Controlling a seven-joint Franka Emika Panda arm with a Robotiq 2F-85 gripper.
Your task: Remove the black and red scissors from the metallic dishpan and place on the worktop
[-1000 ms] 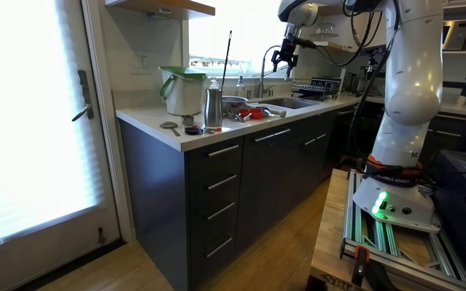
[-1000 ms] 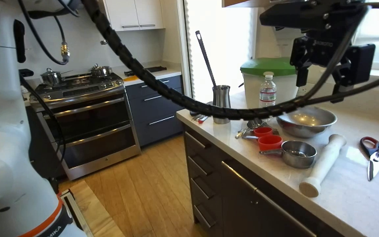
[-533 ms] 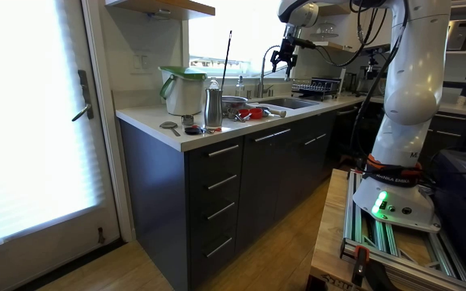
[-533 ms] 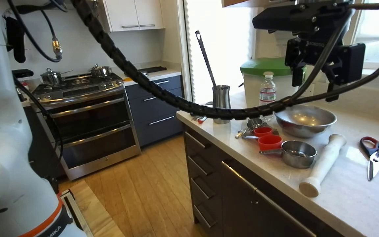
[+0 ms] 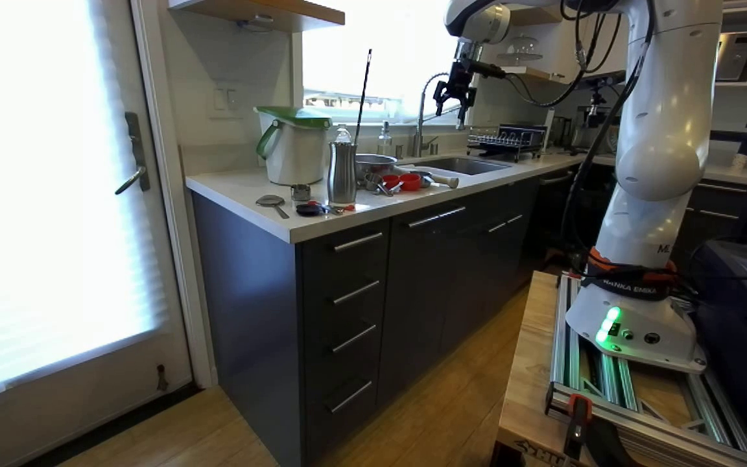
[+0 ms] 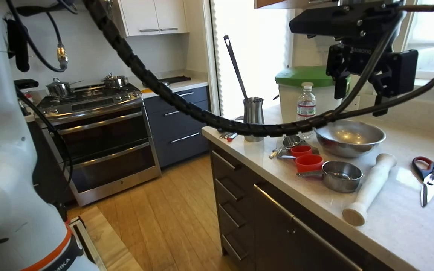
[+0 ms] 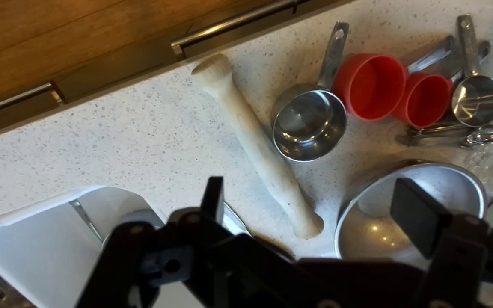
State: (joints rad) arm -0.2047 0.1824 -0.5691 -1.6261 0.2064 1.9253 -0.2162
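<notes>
Scissors with black and red handles (image 6: pixel 432 170) lie on the pale worktop (image 6: pixel 409 235), blades slightly apart. The worktop also shows in the exterior view (image 5: pixel 237 188) and the wrist view (image 7: pixel 101 141). In the wrist view a bit of silver blade (image 7: pixel 233 221) shows by the left finger; the rest is hidden behind the gripper. My gripper is open and empty, high above the worktop, in both exterior views (image 5: pixel 450 117) (image 6: pixel 360 101) and the wrist view (image 7: pixel 315 205). The metallic dishpan (image 5: pixel 466 166) is under the tap; it shows pale in the wrist view (image 7: pixel 28 250), with a utensil inside.
Beside the scissors lie a wooden pestle (image 6: pixel 371 192), a small metal pan (image 6: pixel 342 176), red measuring cups (image 6: pixel 309 162) and a steel bowl (image 6: pixel 350 138). A water bottle (image 6: pixel 306 107), steel cup (image 6: pixel 254 114) and green-lidded bin (image 6: pixel 307 79) stand farther along. The tap (image 5: pixel 420 123) rises behind the gripper.
The gripper and its cable shifted slightly to the left in an exterior view between one second and half a second ago. Since then the arm looks still. The gripper has stayed open; the scissors have not moved.
</notes>
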